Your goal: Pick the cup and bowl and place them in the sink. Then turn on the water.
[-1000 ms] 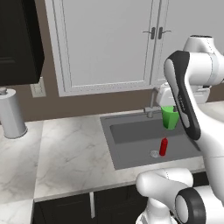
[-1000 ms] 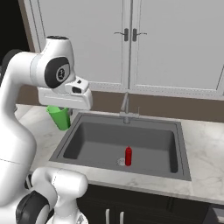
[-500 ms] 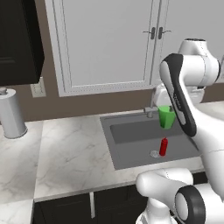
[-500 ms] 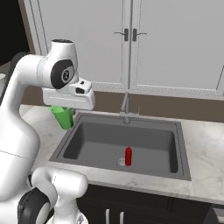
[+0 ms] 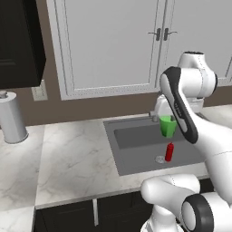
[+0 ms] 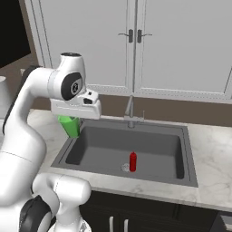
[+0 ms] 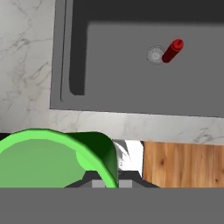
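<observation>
The green cup hangs in the air at the middle right of the left base view, over the near side of the sink, with the gripper shut around it from above. In the right base view the cup shows at the left, just under the white hand and above the sink's left rim. In the hand view the cup's bright rim takes up the lower left, close to the camera, with the sink spread across the top.

A small red bottle stands upright on the sink floor beside the round drain, near the centre of the right base view. The slim faucet rises at the back edge. Pale marble counter runs to the left, and a paper towel roll stands at the far left of the left base view. White cabinet doors fill the top.
</observation>
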{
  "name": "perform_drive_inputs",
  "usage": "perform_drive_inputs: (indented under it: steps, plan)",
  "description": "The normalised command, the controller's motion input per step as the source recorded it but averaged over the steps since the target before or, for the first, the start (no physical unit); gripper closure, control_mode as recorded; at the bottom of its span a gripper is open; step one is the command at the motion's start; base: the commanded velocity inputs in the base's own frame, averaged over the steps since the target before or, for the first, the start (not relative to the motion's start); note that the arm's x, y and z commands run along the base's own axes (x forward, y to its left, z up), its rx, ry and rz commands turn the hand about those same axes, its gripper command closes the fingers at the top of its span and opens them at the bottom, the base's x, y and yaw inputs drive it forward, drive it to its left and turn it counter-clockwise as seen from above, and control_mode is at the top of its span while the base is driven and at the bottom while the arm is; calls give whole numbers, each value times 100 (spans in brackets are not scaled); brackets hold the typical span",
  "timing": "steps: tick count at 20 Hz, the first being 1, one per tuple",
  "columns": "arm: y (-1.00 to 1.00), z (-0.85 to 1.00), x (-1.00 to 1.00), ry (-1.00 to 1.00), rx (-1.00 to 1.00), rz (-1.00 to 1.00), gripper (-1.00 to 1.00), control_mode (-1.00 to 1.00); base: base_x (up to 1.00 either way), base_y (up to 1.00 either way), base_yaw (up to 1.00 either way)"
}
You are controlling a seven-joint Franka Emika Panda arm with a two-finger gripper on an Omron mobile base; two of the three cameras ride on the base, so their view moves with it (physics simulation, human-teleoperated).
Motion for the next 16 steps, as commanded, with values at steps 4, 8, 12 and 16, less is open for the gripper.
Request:
perform_drive_inputs:
  steps: [4, 8, 12, 16]
  plan:
    - [0, -41, 26, 0, 0, 1, 100, -100, 0, 0, 0]
    - [0, -37, 30, 0, 0, 0, 100, -100, 0, 0, 0]
    - [0, -44, 23, 0, 0, 0, 100, -100, 0, 0, 0]
    - [0, -39, 24, 0, 0, 0, 100, -100, 0, 0, 0]
